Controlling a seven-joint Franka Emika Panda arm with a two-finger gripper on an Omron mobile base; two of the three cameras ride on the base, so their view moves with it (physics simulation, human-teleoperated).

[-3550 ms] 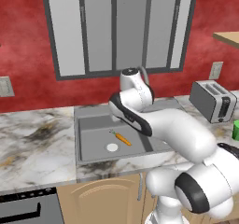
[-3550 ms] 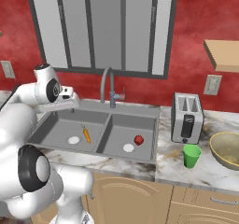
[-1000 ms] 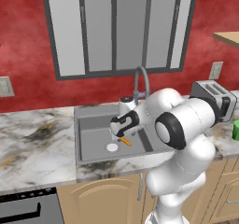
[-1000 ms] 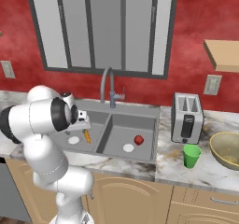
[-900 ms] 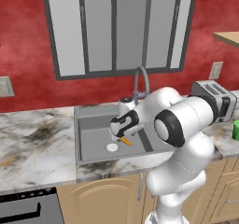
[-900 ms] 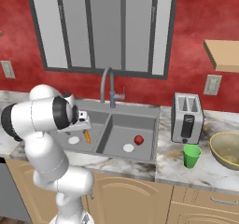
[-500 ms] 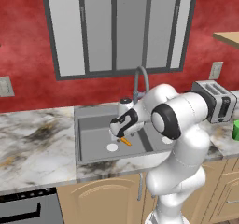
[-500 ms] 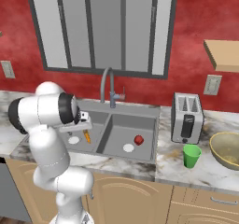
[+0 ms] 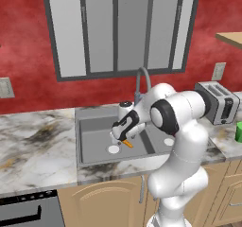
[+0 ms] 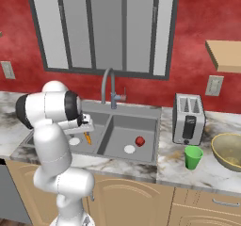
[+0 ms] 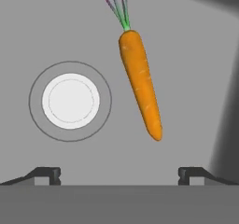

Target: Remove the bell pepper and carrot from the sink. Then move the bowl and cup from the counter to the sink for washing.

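While the claw (image 11: 119, 174) hangs open above the carrot (image 11: 140, 83), which lies flat in the sink's (image 9: 94, 126) left basin beside the drain (image 11: 71, 101), advise centring on carrot's mid-length, fingers across it (bell pepper (image 10: 140, 141) in other basin). Basin wall near; lift straight up

The orange carrot (image 11: 140, 83) lies flat in the sink (image 11: 56, 22), beside a white drain (image 11: 70, 101).

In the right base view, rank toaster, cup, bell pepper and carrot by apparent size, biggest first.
1. toaster
2. cup
3. bell pepper and carrot: both look tiny, and the carrot is partly hidden by the arm, so I won't rank them.
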